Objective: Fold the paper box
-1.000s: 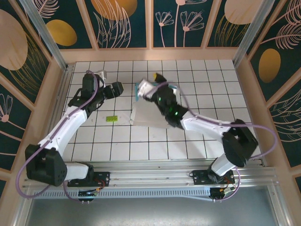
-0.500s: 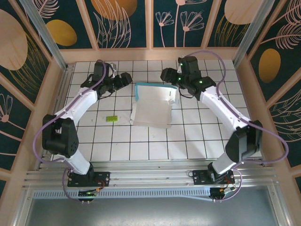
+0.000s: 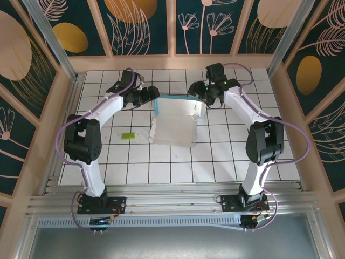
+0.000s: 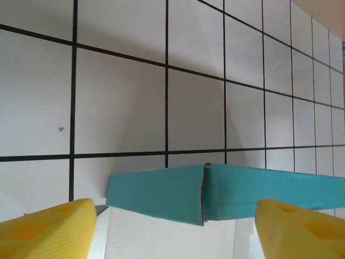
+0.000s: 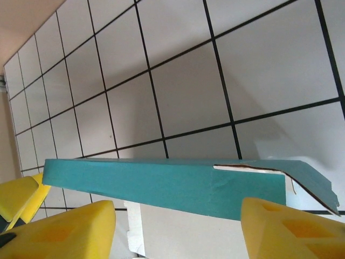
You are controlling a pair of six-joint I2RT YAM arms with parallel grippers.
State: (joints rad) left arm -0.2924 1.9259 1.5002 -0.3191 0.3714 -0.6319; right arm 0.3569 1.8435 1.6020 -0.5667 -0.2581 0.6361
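White tiled table [image 3: 226, 156], paper box [image 3: 172, 129] mid-table, lime-green block [image 3: 128, 136] nearby

A: From above we get bright, even light. The white tiled worktop [image 3: 226, 156] reads matt and evenly lit, with soft, faint shadows beneath the arms.

B: We agree. The frame posts lean outward at the corners, so we read some wide-angle stretch there.

A: At the left wrist we see the yellow fingertips [image 4: 48, 229] of the left end effector [image 4: 175, 221] blurred, while the teal-and-white card paper box [image 4: 242, 189] is sharp.

B: We find the same soft focus at the right end effector [image 5: 178, 213], and its tiles look greyer and dimmer.

A: We also notice a soft grey shadow on the tiles behind the teal wall.
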